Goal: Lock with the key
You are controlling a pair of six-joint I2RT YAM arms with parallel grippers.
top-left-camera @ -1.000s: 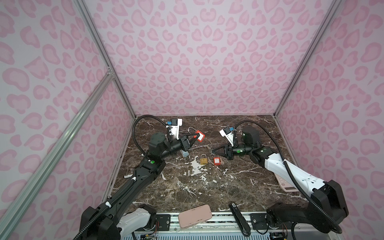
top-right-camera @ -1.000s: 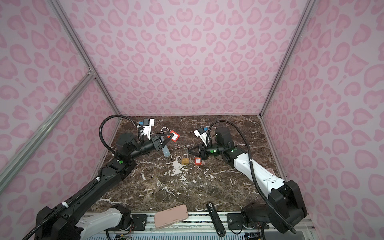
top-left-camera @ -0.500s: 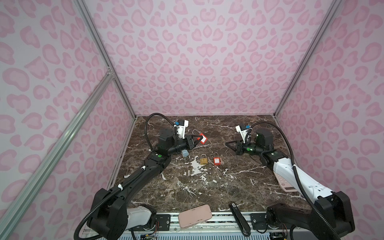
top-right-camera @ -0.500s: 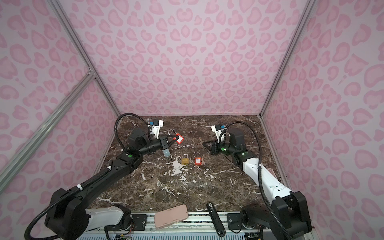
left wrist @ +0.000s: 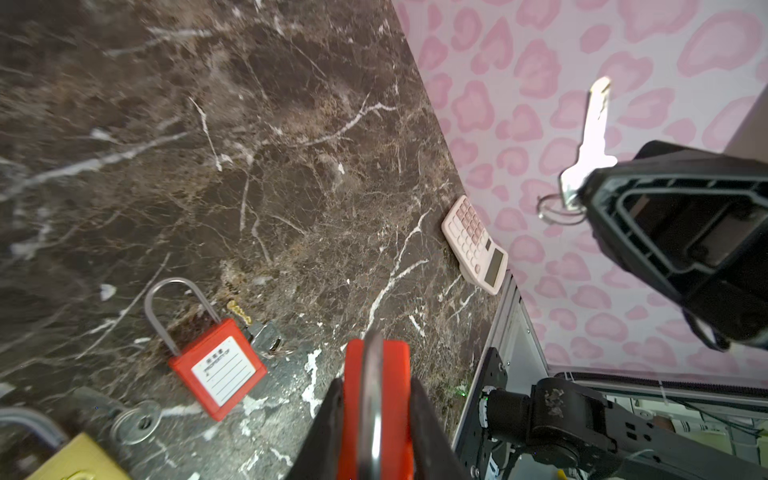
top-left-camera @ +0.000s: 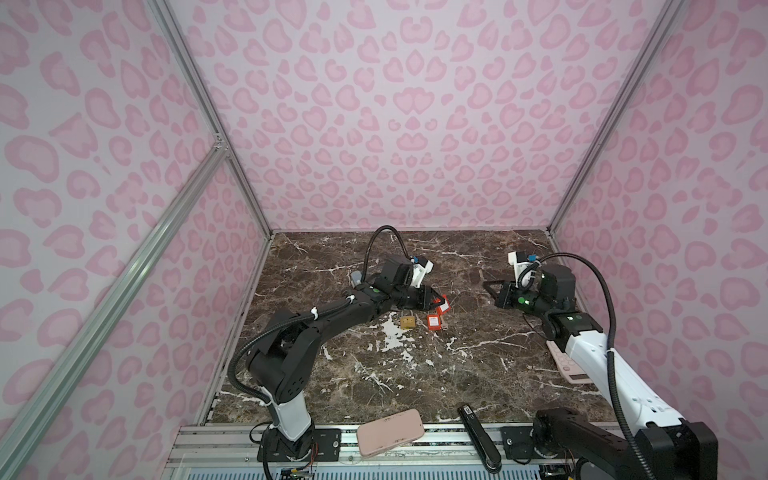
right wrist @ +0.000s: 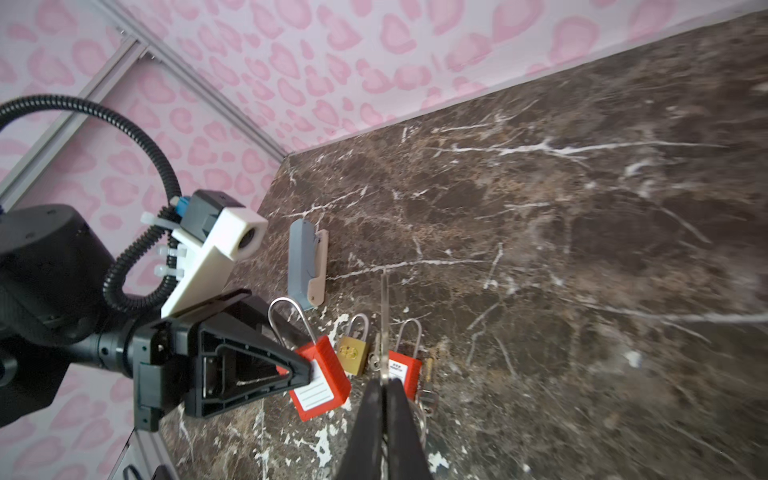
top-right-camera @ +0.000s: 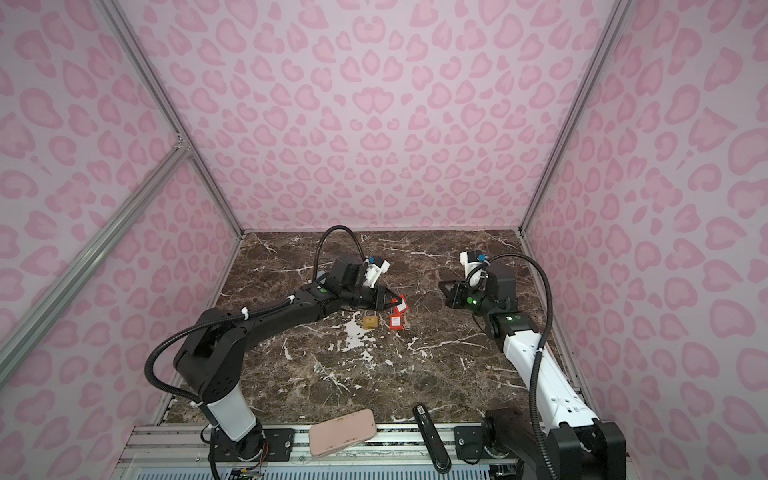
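The left gripper point(left wrist: 374, 384) grasped the red plastic padlock point(right wrist: 322, 382), jaws slightly parted around its body. In a top view the right gripper point(top-left-camera: 486, 285), clenched, pinched the silver metal key point(left wrist: 592, 129) at the padlock's two o'clock, apart.

Flat silver key point(right wrist: 385, 316): bow hidden within right gripper point(right wrist: 384, 384). Pink calculator point(top-left-camera: 575, 377), at dark marble table's point(top-left-camera: 415, 374) four o'clock: partly behind white arm point(top-left-camera: 623, 382).

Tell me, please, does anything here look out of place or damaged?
The pink case and the black stapler lie across the front rail, partly off the table. Its surface shows white worn patches beside the brass padlock. Nothing is spilled.
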